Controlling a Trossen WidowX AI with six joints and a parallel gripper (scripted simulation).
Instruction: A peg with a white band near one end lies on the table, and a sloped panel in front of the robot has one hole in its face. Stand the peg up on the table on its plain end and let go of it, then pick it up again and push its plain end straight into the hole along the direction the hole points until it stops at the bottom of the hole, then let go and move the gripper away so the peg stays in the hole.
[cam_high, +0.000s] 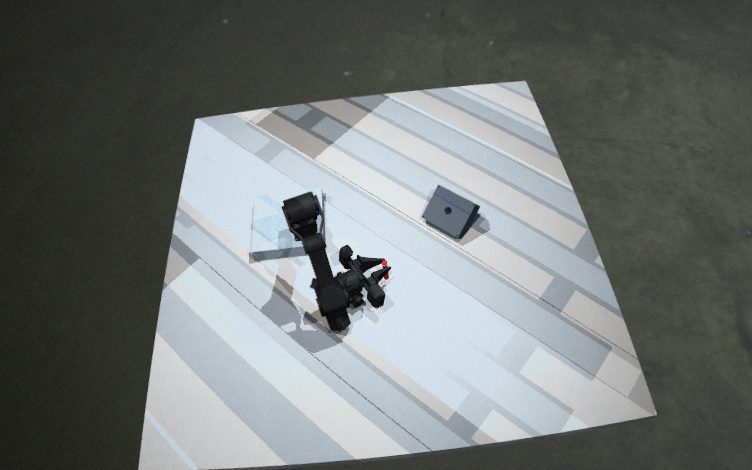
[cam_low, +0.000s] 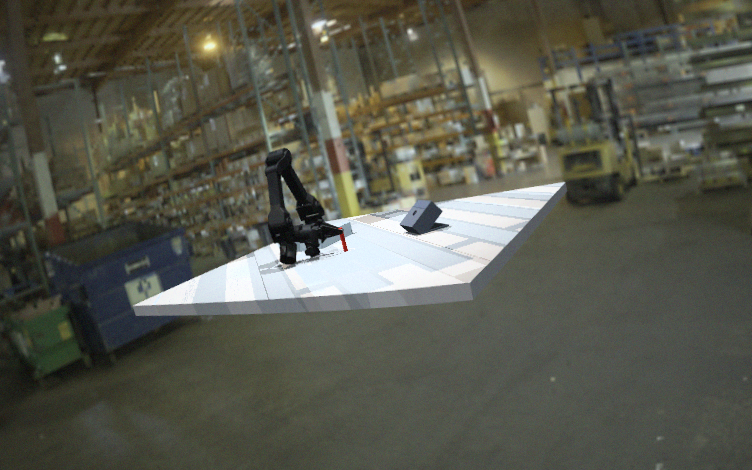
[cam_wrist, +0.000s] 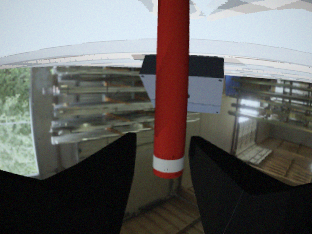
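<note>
The red peg (cam_high: 386, 276) (cam_low: 344, 241) (cam_wrist: 172, 75) stands upright, its white band (cam_wrist: 168, 165) at the upper end. Its plain lower end appears to rest on the table; the wrist view cuts it off. My gripper (cam_high: 387, 264) (cam_low: 340, 230) (cam_wrist: 163, 143) is open, with one fingertip on each side of the peg's upper part. The wrist view shows a gap at both sides, wider on the left. The dark sloped panel (cam_high: 460, 216) (cam_low: 425, 220) (cam_wrist: 206, 95) stands apart from the peg, with a round hole (cam_high: 448, 210) (cam_low: 414, 212) in its face. The peg mostly hides that hole in the wrist view.
The patterned table (cam_high: 499, 387) (cam_low: 360, 277) bears everything. A pale, see-through box-like thing (cam_high: 266, 221) is beside the arm's shoulder in the top view. The panel is up and to the right of the gripper there.
</note>
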